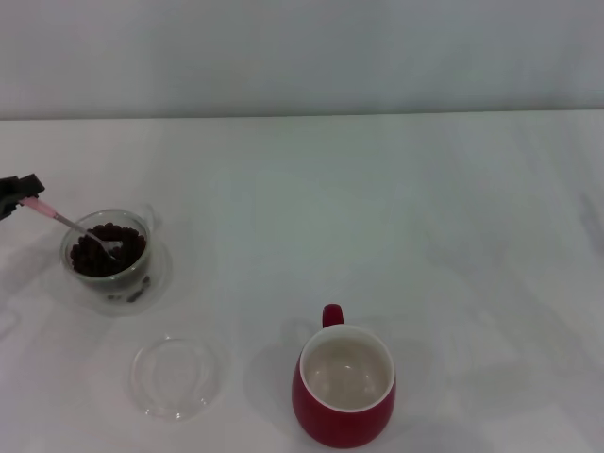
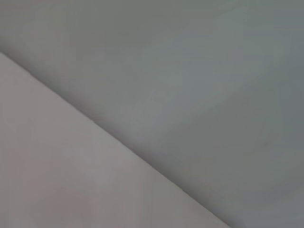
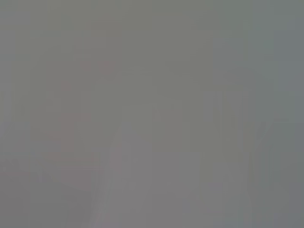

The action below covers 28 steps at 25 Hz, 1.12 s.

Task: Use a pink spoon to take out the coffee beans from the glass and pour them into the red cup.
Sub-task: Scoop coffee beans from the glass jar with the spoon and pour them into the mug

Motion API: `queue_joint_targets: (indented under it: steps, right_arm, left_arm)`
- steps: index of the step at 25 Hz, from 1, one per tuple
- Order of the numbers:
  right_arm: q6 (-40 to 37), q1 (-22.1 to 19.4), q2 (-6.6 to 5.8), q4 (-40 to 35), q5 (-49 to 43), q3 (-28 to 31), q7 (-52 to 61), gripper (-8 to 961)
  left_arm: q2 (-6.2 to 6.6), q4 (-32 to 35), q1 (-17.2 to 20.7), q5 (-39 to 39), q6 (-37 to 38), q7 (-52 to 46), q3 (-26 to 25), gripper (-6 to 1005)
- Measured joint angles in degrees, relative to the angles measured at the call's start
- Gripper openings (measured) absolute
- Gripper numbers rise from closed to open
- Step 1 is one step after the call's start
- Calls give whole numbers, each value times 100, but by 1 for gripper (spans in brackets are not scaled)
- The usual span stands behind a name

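My left end effector (image 1: 21,196) sits at the far nine o'clock edge of the head view, a black tip clamped on the pale pink handle of the small pink spoon (image 1: 68,225) with the shiny silver metal neck and bowl. The spoon slants down from that grip toward four o'clock, and its bowl is dipped in the heap of small dark brown coffee beans (image 1: 109,251) inside the small clear double-walled glass (image 1: 106,257), whose clear side handle points toward about one o'clock. The glass stands on the plain white tabletop (image 1: 377,208) at the nine o'clock side of the scene. Just beside the glass, at its five o'clock, a shallow flat clear glass dish (image 1: 176,376) lies on the tabletop, apart from the glass. Near the dish, at its three o'clock, stands the rounded glossy red cup (image 1: 343,394) of ceramic with a white inside; its red loop handle points to twelve o'clock, and I see no beans in it. The red cup is well apart from the glass, at roughly its four o'clock. I can read no brand, label or writing on any of these things. My right end effector does not show in any view. The left wrist view shows only a pale surface meeting a grey one along a slanted line, and the right wrist view shows only flat grey.
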Motion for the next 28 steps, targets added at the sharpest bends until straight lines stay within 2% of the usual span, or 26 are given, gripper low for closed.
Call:
queue_joint_targets:
  steps: [13, 28]
  right_arm:
    - [3, 5, 0, 11, 0, 0, 0, 620]
    - [-70, 20, 0, 27, 0, -84, 16, 620]
  left_arm:
    - [-125, -84, 260, -262, 153, -115, -297, 135]
    - [-209, -19, 598, -565, 1241, 339, -741, 134]
